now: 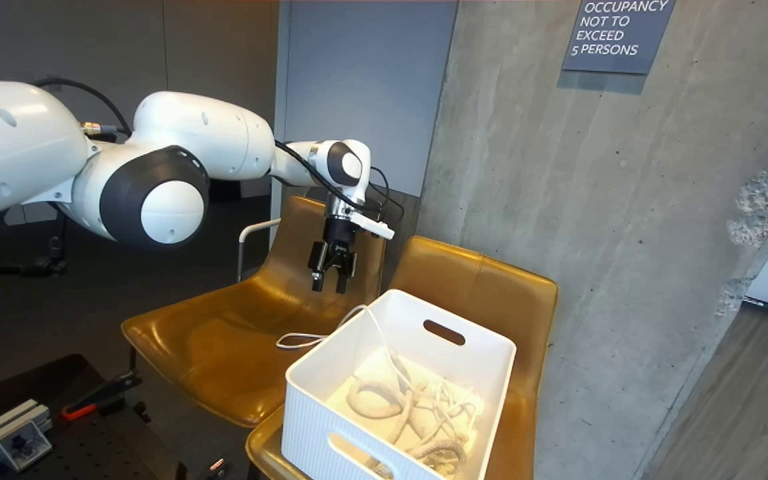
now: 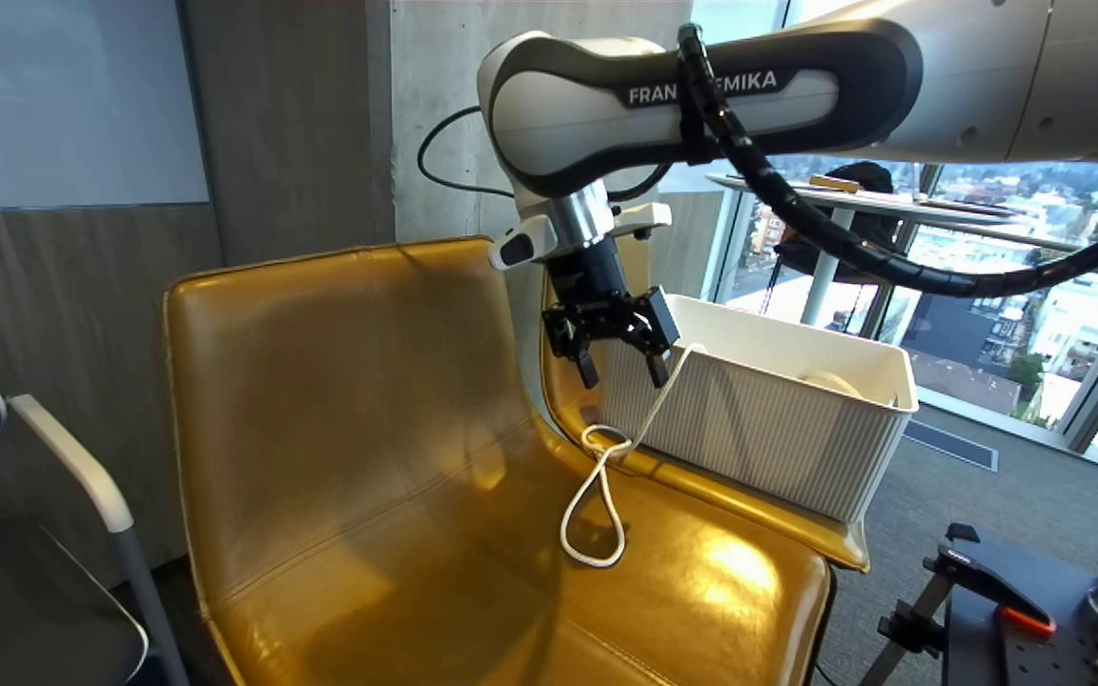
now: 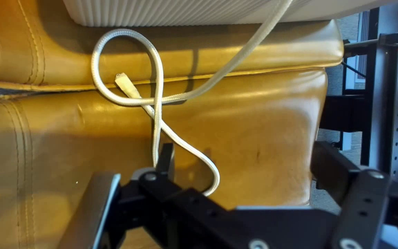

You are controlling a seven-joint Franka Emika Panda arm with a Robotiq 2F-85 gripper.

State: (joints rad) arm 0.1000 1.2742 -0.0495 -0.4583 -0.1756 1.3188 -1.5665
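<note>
One chair (image 2: 435, 505) stands below your gripper (image 2: 623, 373), which hangs over the seat with its jaws spread wide, only air between them. Beneath it you see the cable (image 3: 157, 103), white, looped on that seat and across onto a second chair (image 1: 484, 283). Its plug (image 3: 128, 85) lies over the join between the two seats; in your wrist view, the gripper covers part of the loop. From there the cable climbs over the rim of the bin (image 2: 749, 419), which stands on the second chair. In an exterior view you can look down into it at coiled cords (image 1: 403, 419). Near the chairs, the table (image 2: 1059, 576) bears a clamp (image 2: 992, 583).
</note>
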